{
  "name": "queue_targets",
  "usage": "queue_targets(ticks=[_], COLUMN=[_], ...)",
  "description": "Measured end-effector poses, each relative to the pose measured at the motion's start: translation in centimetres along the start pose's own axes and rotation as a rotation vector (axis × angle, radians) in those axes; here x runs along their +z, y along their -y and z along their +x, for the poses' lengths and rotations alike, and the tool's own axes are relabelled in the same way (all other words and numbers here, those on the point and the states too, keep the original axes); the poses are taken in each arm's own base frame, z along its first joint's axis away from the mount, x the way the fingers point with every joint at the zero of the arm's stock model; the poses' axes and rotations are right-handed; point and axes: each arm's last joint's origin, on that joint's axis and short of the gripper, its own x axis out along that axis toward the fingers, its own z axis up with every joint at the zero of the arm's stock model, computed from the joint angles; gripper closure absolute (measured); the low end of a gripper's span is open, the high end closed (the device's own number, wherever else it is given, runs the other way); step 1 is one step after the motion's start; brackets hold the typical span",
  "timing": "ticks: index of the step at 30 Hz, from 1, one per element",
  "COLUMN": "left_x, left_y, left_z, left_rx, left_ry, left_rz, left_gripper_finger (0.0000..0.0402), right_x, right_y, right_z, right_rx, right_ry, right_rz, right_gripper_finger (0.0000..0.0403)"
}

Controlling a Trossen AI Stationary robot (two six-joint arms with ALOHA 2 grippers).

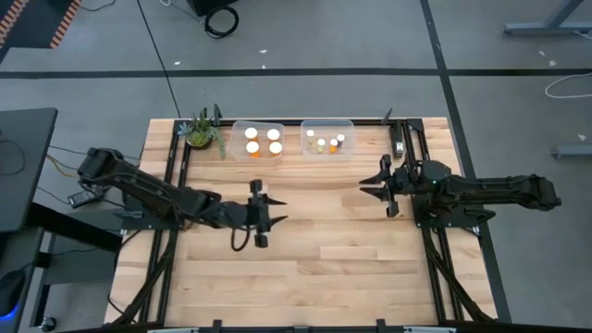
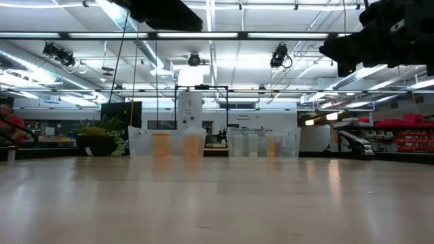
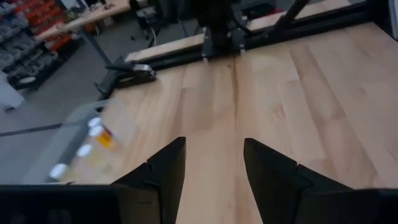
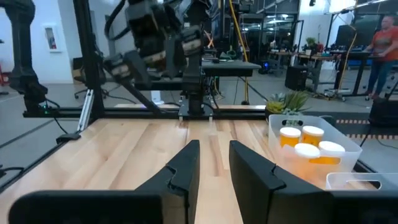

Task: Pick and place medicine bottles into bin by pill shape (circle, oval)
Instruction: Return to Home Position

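Both pairs of jaws are held apart with nothing between them; the gap at the left gripper (image 1: 276, 210) is seen to be wider than that at the right gripper (image 1: 367, 185). The left gripper is poised above the middle of the light wooden table (image 1: 351, 268), and the right gripper is poised to its right, the two pointed toward each other and kept well apart.

Along the table's far edge, a small green potted plant (image 1: 202, 132) is set just beside the left clear plastic bin (image 1: 257, 123). Four larger medicine bottles (image 1: 264, 141), with orange bodies and round white caps, are stood upright in it in a close square. In the right clear plastic bin (image 1: 327, 121), just beside the first, the smaller medicine bottles (image 1: 326, 141) are clustered, showing whitish and yellowish tops.
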Motion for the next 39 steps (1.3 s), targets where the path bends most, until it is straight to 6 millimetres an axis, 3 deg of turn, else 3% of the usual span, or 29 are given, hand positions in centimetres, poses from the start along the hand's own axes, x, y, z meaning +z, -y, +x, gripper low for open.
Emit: queue_targets(ticks=[7, 16, 25, 39], left_x=[0.5, -4.9, -6.3, -10.5], left_y=[-1.4, -0.7, -2.7, -4.1], left_z=[-1.3, -1.1, -4.1, -7.8], left_rx=[0.005, -0.039, -0.015, -0.016], left_ry=[0.017, 0.005, 0.149, 0.298], left_rz=[0.003, -0.041, -0.136, -0.238], left_gripper_finger=[0.023, 0.023, 0.023, 0.023], right_x=[0.0, -0.1, -0.1, -0.2], right_y=[0.0, 0.0, 0.0, 0.0], right_z=[0.0, 0.0, 0.0, 0.0], right_rx=[0.0, 0.0, 0.001, 0.001], right_ry=[-0.002, -0.005, -0.012, -0.018], right_rz=[-0.147, -0.142, -0.14, -0.138], right_gripper_finger=[0.031, 0.031, 0.031, 0.031])
